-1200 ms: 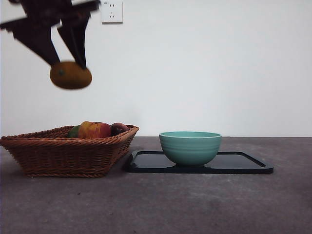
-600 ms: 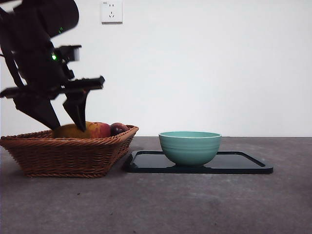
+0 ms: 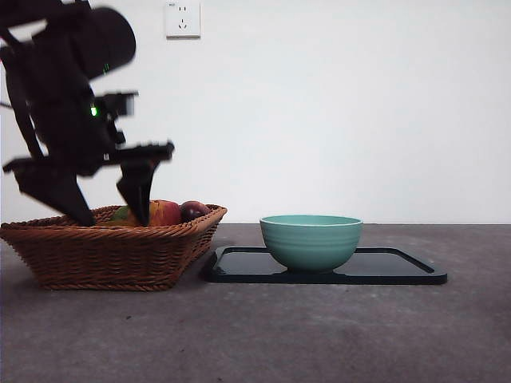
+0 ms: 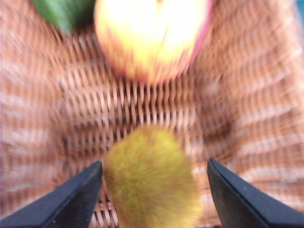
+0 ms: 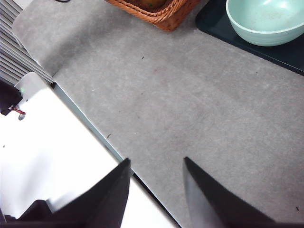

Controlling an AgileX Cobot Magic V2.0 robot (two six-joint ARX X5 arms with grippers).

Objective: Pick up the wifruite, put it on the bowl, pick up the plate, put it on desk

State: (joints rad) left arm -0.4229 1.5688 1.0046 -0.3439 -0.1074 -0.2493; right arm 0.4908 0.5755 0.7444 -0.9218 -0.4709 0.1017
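Observation:
The wifruite [image 4: 152, 183], small and dull orange-brown, lies on the floor of the wicker basket [image 4: 256, 109]. My left gripper [image 4: 154, 164] is open, with one jaw on each side of the fruit and a gap at each. In the front view this gripper [image 3: 114, 219] reaches down into the basket [image 3: 104, 255], whose wall hides the fruit. The teal bowl [image 3: 311, 239] stands empty on the black plate [image 3: 399, 267] to the right of the basket. My right gripper [image 5: 156, 161] is open and empty above the desk's [image 5: 190, 95] edge, far from the bowl [image 5: 266, 21].
The basket also holds a red-yellow apple [image 4: 152, 38], a dark plum [image 3: 194, 210] and something green [image 4: 64, 12]. The basket's corner [image 5: 156, 12] and the plate [image 5: 213, 19] show in the right wrist view. A white surface [image 5: 57, 152] lies beyond the desk edge.
My left gripper has come down from high above the basket with the fruit. The fruit now lies on the basket floor between open jaws. The bowl and plate have not moved.

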